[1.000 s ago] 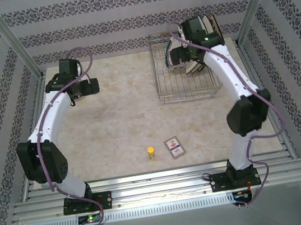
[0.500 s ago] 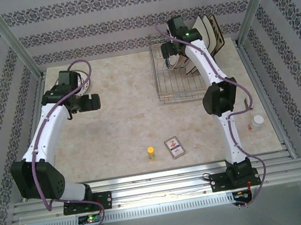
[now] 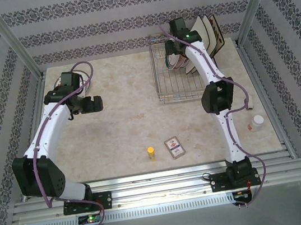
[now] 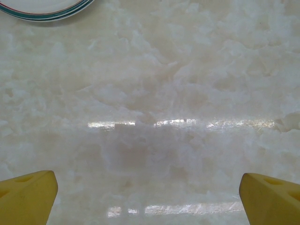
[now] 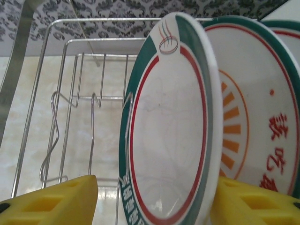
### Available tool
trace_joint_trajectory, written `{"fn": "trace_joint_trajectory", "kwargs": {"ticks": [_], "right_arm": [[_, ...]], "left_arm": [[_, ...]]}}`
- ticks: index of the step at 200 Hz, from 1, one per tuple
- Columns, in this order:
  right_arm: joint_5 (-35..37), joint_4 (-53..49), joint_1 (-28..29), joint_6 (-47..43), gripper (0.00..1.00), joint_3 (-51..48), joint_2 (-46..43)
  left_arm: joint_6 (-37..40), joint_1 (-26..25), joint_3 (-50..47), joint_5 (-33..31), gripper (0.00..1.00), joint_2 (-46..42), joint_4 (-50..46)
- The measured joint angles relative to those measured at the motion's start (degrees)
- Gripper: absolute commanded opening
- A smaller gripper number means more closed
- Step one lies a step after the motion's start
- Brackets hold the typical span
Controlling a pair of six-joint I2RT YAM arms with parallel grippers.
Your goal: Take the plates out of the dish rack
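The chrome wire dish rack point(image 3: 183, 87) stands at the back right of the table. Round plates point(image 3: 176, 62) with green and red rims stand upright in it, and cream square plates point(image 3: 206, 33) lean behind them. My right gripper point(image 3: 176, 39) reaches down into the rack. In the right wrist view its jaws point(image 5: 154, 199) straddle the front round plate point(image 5: 168, 126): the right finger is against the plate's back, and a gap remains at the left finger. A second plate point(image 5: 255, 103) stands behind. My left gripper point(image 3: 93, 103) hovers open over bare table, with a plate rim point(image 4: 44, 8) lying ahead.
A small yellow bottle point(image 3: 151, 152) and a picture card point(image 3: 174, 147) lie near the table's front centre. A white-capped bottle point(image 3: 257, 122) sits at the right edge. Metal frame posts and patterned walls enclose the table. Rack wires point(image 5: 77, 101) run just left of the held-between plate.
The right arm has stretched over the rack and its jaws have narrowed around the front round plate. The left arm has shifted slightly, still open.
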Motion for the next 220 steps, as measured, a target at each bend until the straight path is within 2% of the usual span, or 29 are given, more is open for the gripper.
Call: {"fn": "trace_joint_trajectory", "kwargs": {"ticks": [24, 62, 77, 111, 125, 149, 169, 220], "right_arm": [[0.5, 0.9, 0.1, 0.6, 0.45, 2.1, 2.2], [3.1, 1.5, 0.4, 1.9, 0.38, 2.3, 3.0], [3.5, 1.7, 0.6, 1.9, 0.27, 2.3, 3.0], [4.0, 2.2, 1.3, 2.1, 0.22, 2.4, 3.0], [4.7, 2.4, 1.5, 1.9, 0.13, 2.4, 3.0], [7.5, 2.0, 1.2, 1.7, 0.05, 2.4, 3.0], [7.7, 1.6, 1.1, 1.6, 0.0, 2.4, 2.9], [9.0, -1.0, 1.6, 1.2, 0.0, 1.9, -0.2]], "left_arm": [[0.2, 0.0, -0.2, 0.0, 1.0, 0.0, 0.0], [0.5, 0.0, -0.9, 0.0, 1.0, 0.0, 0.1], [0.6, 0.0, -1.1, 0.0, 1.0, 0.0, 0.3], [0.6, 0.0, -1.8, 0.2, 1.0, 0.5, 1.1], [0.6, 0.0, -2.3, 0.2, 1.0, 0.5, 1.3], [0.6, 0.1, -2.8, 0.2, 1.0, 0.5, 1.4], [0.6, 0.1, -2.9, 0.2, 1.0, 0.5, 1.4], [0.6, 0.1, -3.6, 0.2, 1.0, 0.4, 1.5]]}}
